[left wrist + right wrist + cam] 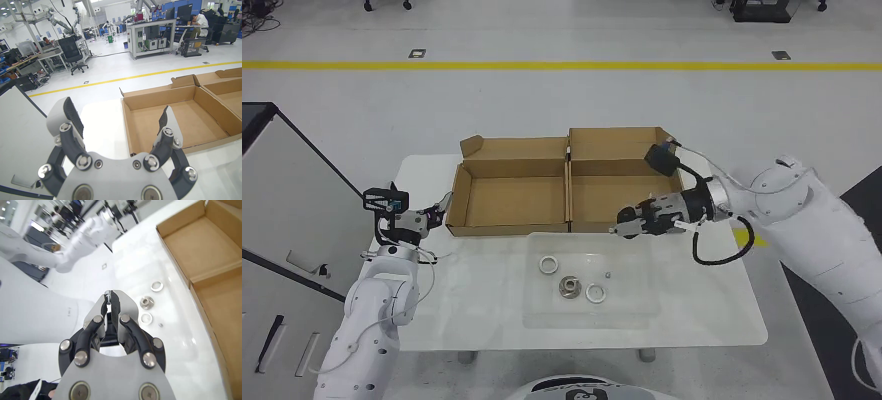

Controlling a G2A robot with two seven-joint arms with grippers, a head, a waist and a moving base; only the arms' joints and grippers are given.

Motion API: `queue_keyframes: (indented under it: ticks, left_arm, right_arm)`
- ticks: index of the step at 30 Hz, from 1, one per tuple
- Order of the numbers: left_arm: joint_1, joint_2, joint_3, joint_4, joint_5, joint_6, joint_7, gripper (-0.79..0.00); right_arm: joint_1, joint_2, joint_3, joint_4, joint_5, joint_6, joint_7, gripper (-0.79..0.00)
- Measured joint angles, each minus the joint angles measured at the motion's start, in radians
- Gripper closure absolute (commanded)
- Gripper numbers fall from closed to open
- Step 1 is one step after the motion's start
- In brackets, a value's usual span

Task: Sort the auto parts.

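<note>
- Nearest, the tray (542, 310) held a left ring (549, 265), a right ring (596, 294), a flanged nut (569, 287) between them, and a tiny part (609, 274) too small to identify.
- Beyond these, over the tray's far edge, the right gripper (108, 297) was clamped on a small bolt (107, 292), held clear of the table (722, 300).
- At the table's left edge, the left gripper (117, 106) stood with fingers wide apart, holding nothing, just left of the left box (170, 117).
- Farthest, the left box and the right box (617, 190) sat side by side, touching.
- The step in hand looked to be carrying the bolt to a box.
- The next move called for clearing the right box's near wall, then parting the fingers low so the bolt would not bounce out.
</note>
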Motion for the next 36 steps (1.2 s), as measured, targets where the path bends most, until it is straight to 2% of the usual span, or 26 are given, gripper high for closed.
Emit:
queue_keyframes:
  ticks: [11,21,32,36]
  left_arm:
    - [0.000,0.000,0.000,0.000,0.000,0.000,0.000,-0.785]
    - [0.000,0.000,0.000,0.000,0.000,0.000,0.000,-0.785]
    - [0.000,0.000,0.000,0.000,0.000,0.000,0.000,-0.785]
    - [0.000,0.000,0.000,0.000,0.000,0.000,0.000,-0.785]
  right_arm:
    - [0.110,-0.028,-0.074,-0.135,0.312,-0.080,-0.080,0.000]
    - [0.162,-0.096,-0.036,-0.198,0.561,-0.112,-0.112,0.000]
    - [0.161,-0.099,-0.032,-0.201,0.567,-0.111,-0.111,0.000]
    - [0.131,-0.114,-0.028,-0.252,0.661,-0.118,-0.150,0.000]
